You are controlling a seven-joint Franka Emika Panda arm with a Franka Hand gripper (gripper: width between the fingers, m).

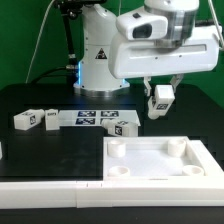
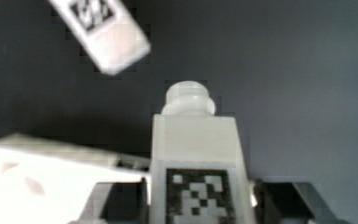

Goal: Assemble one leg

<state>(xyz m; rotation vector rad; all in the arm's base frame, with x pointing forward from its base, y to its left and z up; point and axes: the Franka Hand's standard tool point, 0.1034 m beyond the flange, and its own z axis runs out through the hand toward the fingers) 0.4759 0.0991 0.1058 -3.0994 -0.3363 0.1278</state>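
Observation:
My gripper [image 1: 160, 92] is shut on a leg [image 1: 161, 100], a small white square post with a black-and-white tag, and holds it in the air above the table, just beyond the far edge of the white tray panel [image 1: 140, 172]. In the wrist view the held leg [image 2: 199, 140] stands between the dark fingers [image 2: 119, 205] of my gripper [image 2: 199, 205], tag facing the camera and its round peg end pointing away. Another leg [image 2: 101, 30] lies on the black table beyond it. A corner of the tray panel [image 2: 43, 175] shows beside the held leg.
Two more legs [image 1: 33, 120] lie on the table at the exterior view's left, and one leg [image 1: 122, 125] lies beside the marker board [image 1: 90, 117]. A long white bar [image 1: 50, 190] lies along the front edge. The robot base [image 1: 98, 60] stands at the back.

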